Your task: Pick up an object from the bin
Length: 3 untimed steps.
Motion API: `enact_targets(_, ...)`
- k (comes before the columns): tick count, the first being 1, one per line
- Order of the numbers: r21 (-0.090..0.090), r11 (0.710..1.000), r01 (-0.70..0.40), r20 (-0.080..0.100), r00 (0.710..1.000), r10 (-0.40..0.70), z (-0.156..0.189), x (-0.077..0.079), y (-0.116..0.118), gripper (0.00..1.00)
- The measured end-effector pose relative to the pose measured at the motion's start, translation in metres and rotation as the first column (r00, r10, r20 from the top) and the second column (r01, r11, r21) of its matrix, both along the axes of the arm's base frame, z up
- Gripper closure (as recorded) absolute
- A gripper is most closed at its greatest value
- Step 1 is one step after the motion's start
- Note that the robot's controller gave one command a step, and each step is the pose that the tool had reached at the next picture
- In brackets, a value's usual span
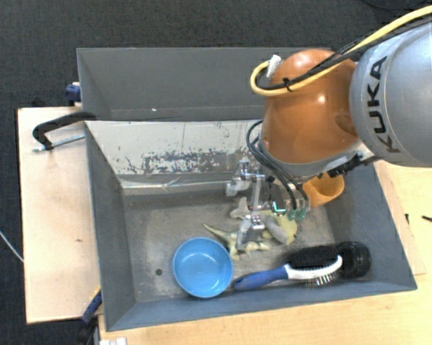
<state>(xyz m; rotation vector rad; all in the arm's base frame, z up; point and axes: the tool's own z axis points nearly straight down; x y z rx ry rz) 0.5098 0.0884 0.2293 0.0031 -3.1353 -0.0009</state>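
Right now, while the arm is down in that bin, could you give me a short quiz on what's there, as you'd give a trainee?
1. Which thing lies nearest the gripper?
A) the blue bowl
B) the pale yellowish thing
C) the brush
2. True or false: the brush lies along the far wall of the bin.
3. Fill the gap: the brush has a white neck, black bristles and a ____ handle.

Key: 1 B. 2 False; it lies along the near wall, to the right of the bowl. 3 Blue.
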Motion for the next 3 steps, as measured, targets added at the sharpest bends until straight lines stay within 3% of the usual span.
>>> enact_targets(1, 0.002, 1.0, -0.027, 0.014, 1.0, 0.027, -0.146, -0.014, 0.054, 0.0)
enact_targets(2, 0.001, 0.984, -0.175, 0.012, 0.984, 0.175, -0.128, -0.018, 0.055, 0.0)
enact_targets(3, 0.001, 0.982, -0.19, 0.013, 0.982, 0.19, -0.113, -0.016, 0.049, 0.0)
